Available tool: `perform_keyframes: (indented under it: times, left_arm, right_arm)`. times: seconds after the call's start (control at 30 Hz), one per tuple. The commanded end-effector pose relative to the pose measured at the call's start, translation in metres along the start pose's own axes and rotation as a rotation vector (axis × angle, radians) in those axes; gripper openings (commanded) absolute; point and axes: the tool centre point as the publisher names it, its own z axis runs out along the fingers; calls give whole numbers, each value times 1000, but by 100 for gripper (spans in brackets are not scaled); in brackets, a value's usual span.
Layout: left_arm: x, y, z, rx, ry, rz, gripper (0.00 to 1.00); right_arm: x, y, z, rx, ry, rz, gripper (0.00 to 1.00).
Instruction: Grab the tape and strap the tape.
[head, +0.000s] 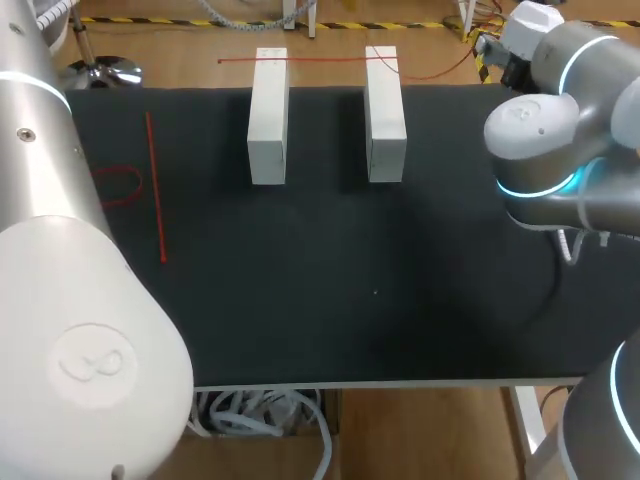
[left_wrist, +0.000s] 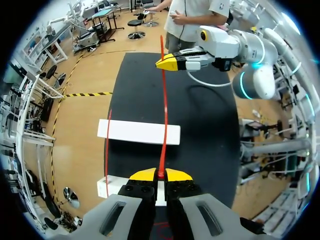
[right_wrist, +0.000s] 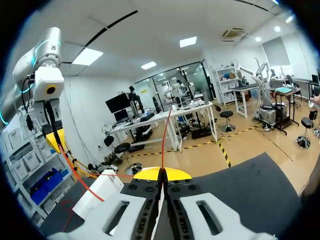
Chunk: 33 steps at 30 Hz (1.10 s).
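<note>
Both arms grip the red tape. The left gripper has its yellow tips closed on one strand, and the right gripper pinches another. A third strand lies loose across the far ends of the left white block and the right white block, on the black table.

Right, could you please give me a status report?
Left gripper shut on red tape, right gripper shut on a separate strand. Another strand lying loose over the white blocks. No obstruction seen.

L tool points down & R tool points nearly level, both clamped on tape.
</note>
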Motion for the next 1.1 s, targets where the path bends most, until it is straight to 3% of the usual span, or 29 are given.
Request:
perform_keyframes:
  times: [0.03,0.43,0.53,0.8,1.1]
  left_arm:
    - [-1,-1,-1,-6,3,-1,0]
    - [-1,-1,-1,-6,3,-1,0]
    - [-1,-1,-1,-6,3,-1,0]
    - [-1,-1,-1,-6,3,-1,0]
    - [-1,-1,-1,-6,3,-1,0]
  right_arm:
    - [-1,-1,0,4,-4,88,0]
    - [-1,-1,0,4,-4,88,0]
    - [-6,-1,0,53,17,-95,0]
    - [-16,4,2,169,26,-328,0]
    - [-27,10,5,240,114,-648,0]
